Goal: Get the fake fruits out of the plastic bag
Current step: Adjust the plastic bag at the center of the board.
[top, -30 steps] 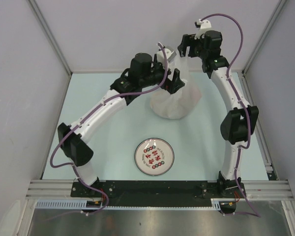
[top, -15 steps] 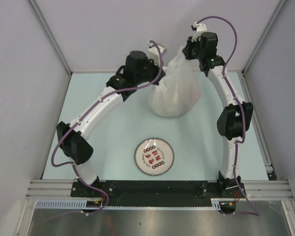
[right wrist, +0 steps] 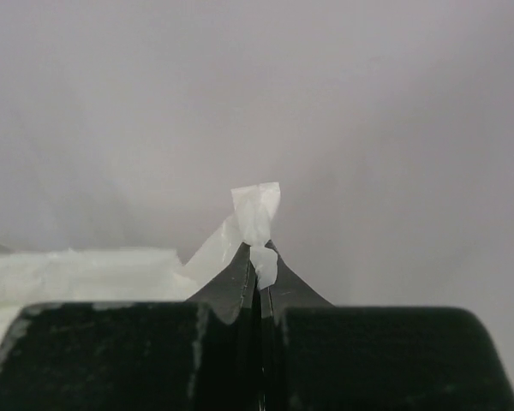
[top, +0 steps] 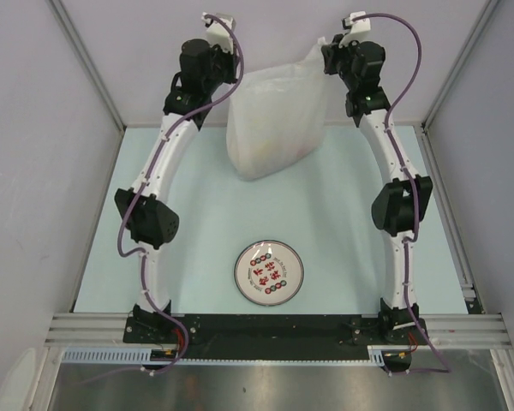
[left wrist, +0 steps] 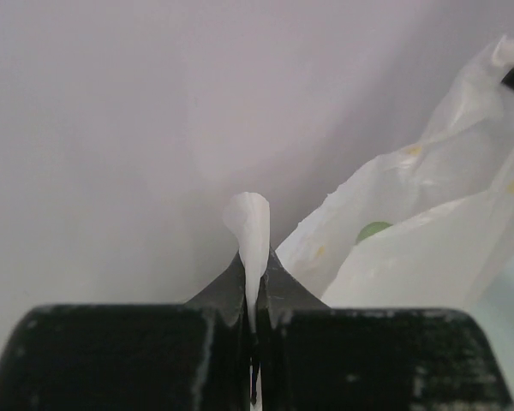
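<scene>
The left gripper [left wrist: 253,257] is clenched on a fold of the bag [top: 270,120], and the right gripper [right wrist: 259,253] is clenched on another. The bag hangs stretched between them over the table's [top: 197,223] far side, with the fruits [left wrist: 373,230] showing faintly inside it.

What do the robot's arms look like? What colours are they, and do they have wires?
Both match. The left arm and right arm are smooth white tubes joined by chunky black joints. A thin purple cable runs along each one. The fingers are black and narrow to pointed tips. I can't see any stickers or writing.
</scene>
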Robot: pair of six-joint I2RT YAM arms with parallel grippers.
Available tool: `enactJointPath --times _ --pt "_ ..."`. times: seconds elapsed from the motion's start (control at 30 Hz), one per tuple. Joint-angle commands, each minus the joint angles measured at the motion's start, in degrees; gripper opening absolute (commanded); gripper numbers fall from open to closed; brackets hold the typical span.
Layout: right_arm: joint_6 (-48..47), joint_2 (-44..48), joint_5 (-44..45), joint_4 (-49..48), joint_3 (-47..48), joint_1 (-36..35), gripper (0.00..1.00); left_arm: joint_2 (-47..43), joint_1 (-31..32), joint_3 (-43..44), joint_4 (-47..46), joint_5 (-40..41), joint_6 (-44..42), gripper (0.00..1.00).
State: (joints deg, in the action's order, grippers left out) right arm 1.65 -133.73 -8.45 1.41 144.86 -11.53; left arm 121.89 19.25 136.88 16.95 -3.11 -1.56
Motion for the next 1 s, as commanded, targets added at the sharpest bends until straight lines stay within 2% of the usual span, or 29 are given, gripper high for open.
enactJointPath --times 0.0,0.1,0.13,0.17,0.2,0.27,0.3,0.33,0.4,0.43,0.5,0.53,0.6,0.63,0.7,0.73,0.77,0.83,0.97 --pt "-4.4 17.9 -3.7 -14.0 -13.9 -0.2 0.00 -9.4 1.1 3.6 -6.4 0.0 -2.7 0.00" --pt "-7.7 29.1 -7.4 -14.4 -30.7 -0.7 0.00 -18.9 0.9 -7.4 -4.6 -3.2 -2.4 0.00" --pt "-8.6 31.8 -7.7 -14.3 -35.2 -0.8 0.00 -25.7 0.8 -16.8 -5.3 -6.3 -2.2 0.00" --pt "-9.0 35.3 -8.1 -14.1 -39.7 -0.9 0.00 -28.9 0.8 -21.9 -5.9 -8.7 -2.4 0.00" --pt "-9.4 40.9 -8.5 -13.0 -49.6 -1.1 0.00 -31.7 0.9 -26.4 -5.4 -11.6 -2.8 0.00" --pt "-9.7 47.0 -7.6 -11.2 -59.3 -1.4 0.00 -39.2 1.1 -37.0 -3.0 -17.7 -3.7 0.00" --pt "-9.8 52.0 -6.6 -7.5 -66.3 -1.6 0.00 -41.7 1.2 -40.3 -0.2 -19.5 -3.8 0.00" --pt "-9.6 54.1 -6.0 -5.3 -70.0 -1.7 0.00 -44.0 1.4 -47.8 0.9 -20.6 -4.0 0.00" --pt "-8.3 58.9 -5.6 2.0 -78.4 -2.1 0.00 -50.4 1.7 -56.0 2.3 -21.5 -2.7 0.00" --pt "-8.9 60.1 -5.7 3.8 -81.0 -2.4 0.11 -52.3 1.8 -63.9 2.6 -21.5 -1.2 0.00" --pt "-8.8 61.8 -4.6 9.2 -85.0 -3.1 0.27 -56.2 2.3 -73.1 3.9 -22.7 -0.5 0.00" --pt "-7.8 63.2 -5.0 10.8 -86.7 -2.9 0.40 -57.4 2.5 -75.6 4.6 -23.1 0.3 0.00" --pt "-6.7 64.7 -7.2 14.7 -86.8 -2.4 0.46 -59.7 3.2 -79.7 5.1 -24.5 1.2 0.00" --pt "-6.6 67.3 -7.5 14.9 -86.7 -2.4 0.52 -60.4 3.5 -80.2 5.7 -24.7 1.2 0.00" --pt "-7.2 70.5 -8.4 14.7 -86.3 -2.6 0.59 -61.3 4.1 -80.0 6.2 -24.5 1.1 0.00" --pt "-7.7 72.8 -8.6 14.2 -85.4 -2.9 0.66 -61.3 4.1 -79.6 5.8 -24.0 1.0 0.00" --pt "-8.1 73.7 -8.3 13.7 -84.9 -3.4 0.70 -61.2 4.2 -78.7 5.4 -23.3 0.9 0.00" --pt "-9.5 74.1 -7.6 12.7 -83.6 -5.1 0.73 -59.6 4.2 -75.5 4.7 -21.2 0.0 0.00" --pt "-10.4 67.8 -9.6 15.2 -79.2 -6.4 0.73 -54.9 4.0 -67.6 4.0 -18.0 -4.0 0.00"
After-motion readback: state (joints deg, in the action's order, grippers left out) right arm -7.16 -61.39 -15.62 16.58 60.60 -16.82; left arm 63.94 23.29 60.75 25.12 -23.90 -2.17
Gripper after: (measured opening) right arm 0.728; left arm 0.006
